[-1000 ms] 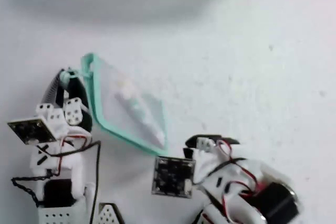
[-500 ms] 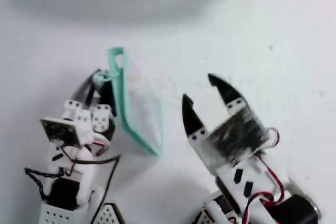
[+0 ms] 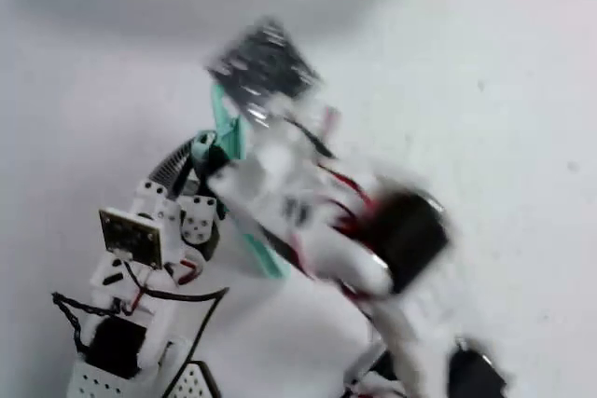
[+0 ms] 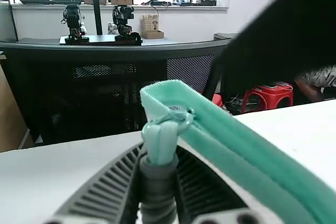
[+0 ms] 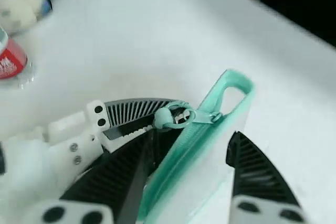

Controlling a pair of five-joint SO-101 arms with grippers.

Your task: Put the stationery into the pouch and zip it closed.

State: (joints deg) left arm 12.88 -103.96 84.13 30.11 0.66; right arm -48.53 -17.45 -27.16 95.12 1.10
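Note:
The pouch (image 3: 227,132) is translucent with a teal zip band (image 5: 181,153), and it stands on edge left of the table's middle. Its teal zip pull (image 4: 160,140) is pinched in my left gripper (image 4: 157,169), which is shut on it; from above, that gripper (image 3: 201,154) sits at the pouch's left side. My right arm (image 3: 308,202) lies blurred across the pouch. My right gripper (image 5: 193,139) is open, one black finger (image 5: 252,171) on each side of the zip band, just short of the pouch's end loop (image 5: 234,85). The pouch's contents are hidden.
Bare white table (image 3: 485,90) stretches to the right and far side. A black mesh chair (image 4: 105,93) and a red stool (image 4: 270,95) stand beyond the table's edge. A red-labelled item (image 5: 9,62) shows far off in the right wrist view.
My right arm swung from the front right, gripper opening, up and over the pouch. My left gripper shifted right with the zip pull, and the pouch turned more upright.

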